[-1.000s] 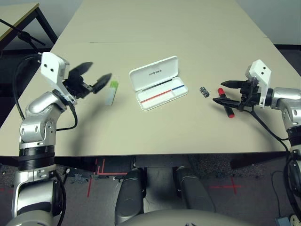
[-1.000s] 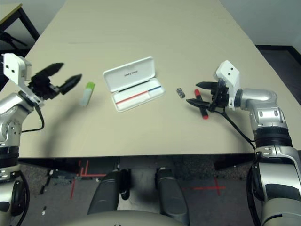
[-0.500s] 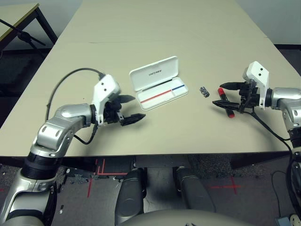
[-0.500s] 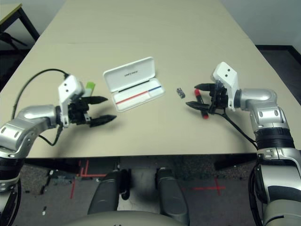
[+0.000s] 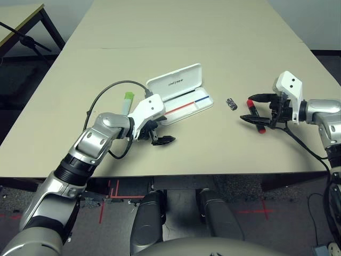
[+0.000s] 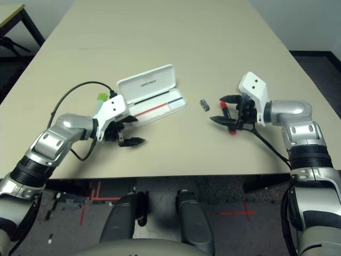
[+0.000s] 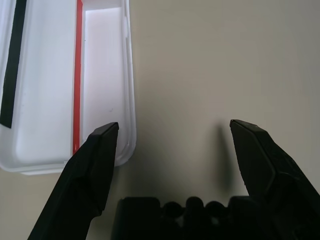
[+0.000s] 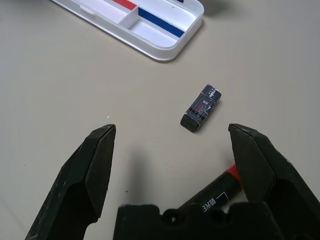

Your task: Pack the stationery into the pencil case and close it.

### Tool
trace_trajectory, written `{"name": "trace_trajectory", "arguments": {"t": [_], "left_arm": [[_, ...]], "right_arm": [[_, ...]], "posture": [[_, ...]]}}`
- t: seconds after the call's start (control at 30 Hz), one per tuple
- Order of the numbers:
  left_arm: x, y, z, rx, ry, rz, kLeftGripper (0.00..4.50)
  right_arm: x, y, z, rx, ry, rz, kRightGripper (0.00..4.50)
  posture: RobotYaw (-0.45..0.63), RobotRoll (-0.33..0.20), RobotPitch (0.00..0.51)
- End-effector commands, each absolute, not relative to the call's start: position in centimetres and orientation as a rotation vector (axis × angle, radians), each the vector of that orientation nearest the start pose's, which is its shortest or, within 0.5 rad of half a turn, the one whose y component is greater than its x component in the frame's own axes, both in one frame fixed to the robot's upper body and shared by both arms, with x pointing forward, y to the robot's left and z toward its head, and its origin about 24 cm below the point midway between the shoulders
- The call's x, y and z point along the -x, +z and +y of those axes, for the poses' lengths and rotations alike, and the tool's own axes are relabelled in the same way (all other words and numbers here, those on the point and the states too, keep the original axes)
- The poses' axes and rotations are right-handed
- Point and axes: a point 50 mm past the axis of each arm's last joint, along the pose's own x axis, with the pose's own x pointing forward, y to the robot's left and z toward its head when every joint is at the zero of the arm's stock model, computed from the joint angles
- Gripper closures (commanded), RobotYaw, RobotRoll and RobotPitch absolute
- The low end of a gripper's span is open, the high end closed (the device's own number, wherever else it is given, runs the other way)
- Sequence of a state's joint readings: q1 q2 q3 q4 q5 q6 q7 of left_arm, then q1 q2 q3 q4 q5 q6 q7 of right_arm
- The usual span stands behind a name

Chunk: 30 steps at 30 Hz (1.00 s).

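Left end effector (image 5: 161,134) swung from the far-left side of the worktop (image 5: 176,32) to the near left corner of the open pencil case (image 5: 180,94), fingers spread and empty; right end effector (image 5: 249,108) unchanged in place, spread, straddling the red marker (image 5: 255,122) right of the case. One pencil case mid-worktop, one red marker, one small silver-black block (image 5: 231,103) between case and marker, one white stick with green end (image 5: 127,101) left of the case, two end effectors. Dark "unitree" lettering on the case lid; print on marker and block too small to read.
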<state>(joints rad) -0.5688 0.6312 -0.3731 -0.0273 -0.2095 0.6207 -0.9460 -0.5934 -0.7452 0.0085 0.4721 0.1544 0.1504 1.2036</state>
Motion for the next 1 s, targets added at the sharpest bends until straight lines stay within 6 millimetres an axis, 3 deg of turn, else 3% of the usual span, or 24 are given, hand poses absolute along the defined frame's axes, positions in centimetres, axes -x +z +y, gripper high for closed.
{"name": "trace_trajectory", "arguments": {"t": [0.03,0.47,0.57,0.9,1.0], "left_arm": [[-30.5,11.6,13.9,-0.512,-1.127,0.472,0.02],[-31.4,10.9,13.4,-0.549,-1.147,0.544,0.02],[-31.5,10.8,13.2,-0.549,-1.150,0.548,0.57],[-31.8,10.7,13.5,-0.560,-1.141,0.571,4.44],[-32.0,10.9,13.7,-0.574,-1.135,0.566,4.48]], "right_arm": [[-31.8,14.2,-26.2,0.462,0.939,0.289,0.00],[-31.1,14.2,-26.7,0.469,0.901,0.281,0.00],[-31.0,14.2,-26.8,0.470,0.895,0.279,0.00],[-30.8,13.9,-26.6,0.474,0.887,0.271,0.00],[-30.9,13.8,-26.5,0.476,0.889,0.272,0.00]], "posture": [[-0.06,0.000,0.136],[-0.11,0.000,0.129],[-0.11,0.000,0.128],[-0.11,0.000,0.128],[-0.11,0.000,0.128]]}}
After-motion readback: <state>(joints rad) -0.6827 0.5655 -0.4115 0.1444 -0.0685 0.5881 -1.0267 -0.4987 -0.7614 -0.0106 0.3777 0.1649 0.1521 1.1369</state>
